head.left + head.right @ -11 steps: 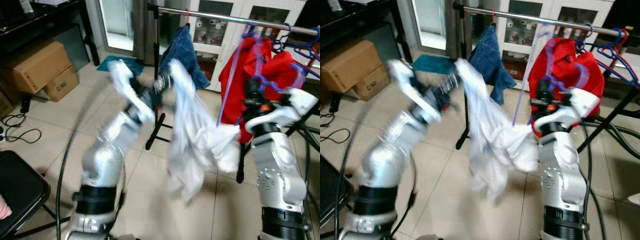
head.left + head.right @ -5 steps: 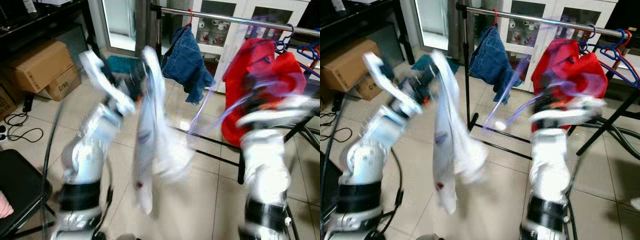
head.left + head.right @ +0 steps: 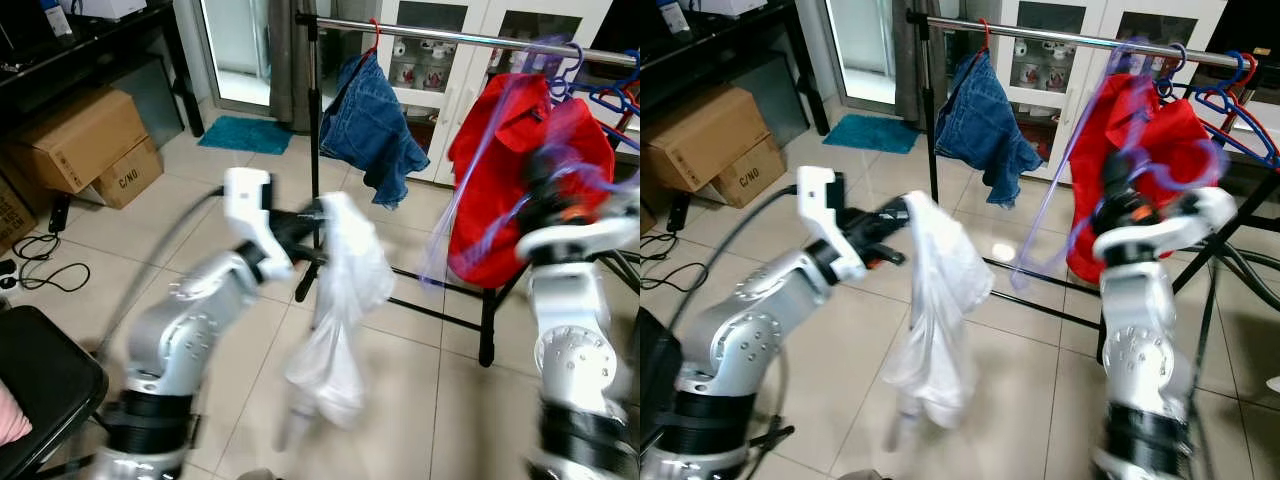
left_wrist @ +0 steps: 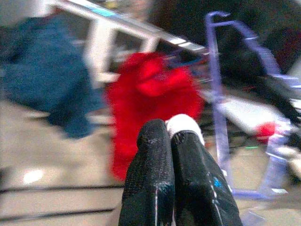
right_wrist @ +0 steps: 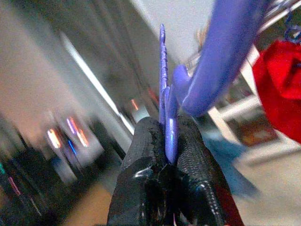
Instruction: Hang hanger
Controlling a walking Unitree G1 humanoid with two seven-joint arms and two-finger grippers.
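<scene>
Beige tiled floor (image 3: 420, 390) spreads under a metal rail (image 3: 440, 36). Behind the rail stands a white glass-door cabinet (image 3: 450, 60). Left of the rail lie a teal mat (image 3: 245, 134) and cardboard boxes (image 3: 85, 140); nearer, a black chair (image 3: 35, 375).

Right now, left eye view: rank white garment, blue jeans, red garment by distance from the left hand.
1. White garment: pinched in the left hand.
2. Blue jeans: hanging on the rail, just behind.
3. Red garment: farther along the rail, robot's right.
</scene>
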